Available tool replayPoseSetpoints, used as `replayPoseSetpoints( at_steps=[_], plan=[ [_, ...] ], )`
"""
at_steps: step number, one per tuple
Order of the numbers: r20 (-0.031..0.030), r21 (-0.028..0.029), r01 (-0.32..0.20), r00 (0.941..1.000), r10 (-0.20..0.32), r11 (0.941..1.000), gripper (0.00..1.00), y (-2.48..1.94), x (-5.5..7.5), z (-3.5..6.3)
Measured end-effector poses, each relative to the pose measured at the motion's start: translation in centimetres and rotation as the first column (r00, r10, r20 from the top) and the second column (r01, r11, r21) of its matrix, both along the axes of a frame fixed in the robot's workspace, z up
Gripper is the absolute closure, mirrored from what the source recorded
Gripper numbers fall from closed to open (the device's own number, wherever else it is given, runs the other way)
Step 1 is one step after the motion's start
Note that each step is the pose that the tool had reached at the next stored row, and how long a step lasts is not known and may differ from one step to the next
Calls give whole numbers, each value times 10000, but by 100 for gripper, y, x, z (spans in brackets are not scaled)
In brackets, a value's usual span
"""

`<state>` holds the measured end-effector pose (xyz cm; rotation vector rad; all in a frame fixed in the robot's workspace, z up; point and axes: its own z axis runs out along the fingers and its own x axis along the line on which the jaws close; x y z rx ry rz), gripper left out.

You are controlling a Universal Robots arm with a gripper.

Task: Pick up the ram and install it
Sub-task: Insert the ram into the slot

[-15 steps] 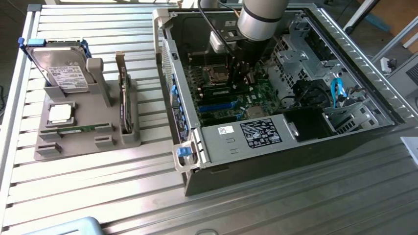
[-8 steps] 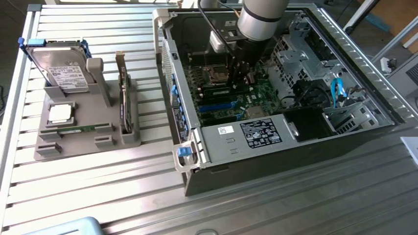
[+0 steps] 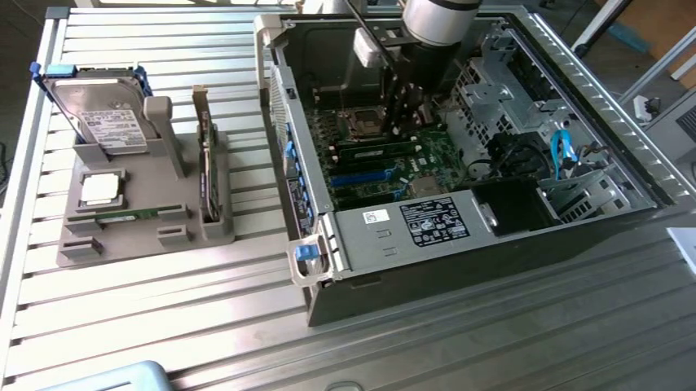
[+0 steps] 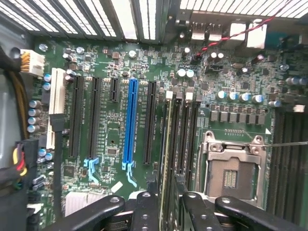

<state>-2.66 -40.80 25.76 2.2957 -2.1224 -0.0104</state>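
In the exterior view, the arm (image 3: 441, 20) reaches steeply down into the open computer case (image 3: 326, 236), with the gripper (image 3: 408, 114) low over the green motherboard (image 3: 376, 163) beside the processor socket (image 3: 363, 122). In the wrist view, the gripper (image 4: 169, 202) stands with its fingers (image 4: 146, 207) spread either side of the ram (image 4: 167, 159), which stands edge-up in a slot (image 4: 174, 139) beside the processor socket (image 4: 233, 166); contact between fingers and ram cannot be determined.
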Motion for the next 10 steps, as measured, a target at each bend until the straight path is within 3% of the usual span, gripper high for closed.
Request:
replayPoseSetpoints(
  at_steps=[4,8,9,10],
  plan=[
    [-2,-88,0,10000,0,10000,73,1,-2,52],
    [-1,-97,-1,10000,1,10000,73,1,-3,143],
    [0,-128,-1,10000,1,9999,73,1,-3,183],
    [0,-214,1,10000,-1,9998,73,1,-3,212]
  ],
)
